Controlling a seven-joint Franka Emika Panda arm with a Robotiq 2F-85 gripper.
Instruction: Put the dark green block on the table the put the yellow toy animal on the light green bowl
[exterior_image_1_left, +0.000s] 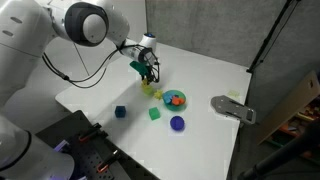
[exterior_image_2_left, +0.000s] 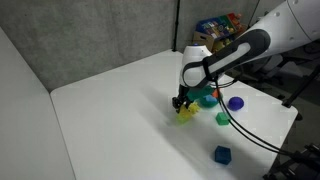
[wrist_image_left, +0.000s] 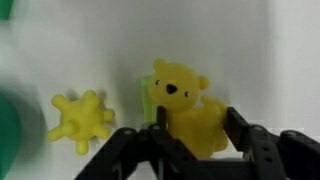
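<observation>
My gripper (wrist_image_left: 190, 135) is shut on the yellow toy animal (wrist_image_left: 188, 105), a small bear, gripped on both sides. It shows over the table's middle in both exterior views (exterior_image_1_left: 148, 72) (exterior_image_2_left: 182, 102). A strip of a light green block (wrist_image_left: 147, 102) shows right behind the bear; I cannot tell whether they touch. The dark green block (exterior_image_1_left: 155, 114) (exterior_image_2_left: 222, 118) stands on the white table (exterior_image_1_left: 200, 70), apart from the gripper.
A yellow spiky toy (wrist_image_left: 82, 120) lies on the table beside the bear. A teal-green bowl (exterior_image_1_left: 175, 99) (exterior_image_2_left: 207, 98) holds an orange-red toy. A dark blue cube (exterior_image_1_left: 120, 112) (exterior_image_2_left: 222, 154), a purple object (exterior_image_1_left: 177, 123) (exterior_image_2_left: 236, 102) and a grey object (exterior_image_1_left: 233, 108) also lie about.
</observation>
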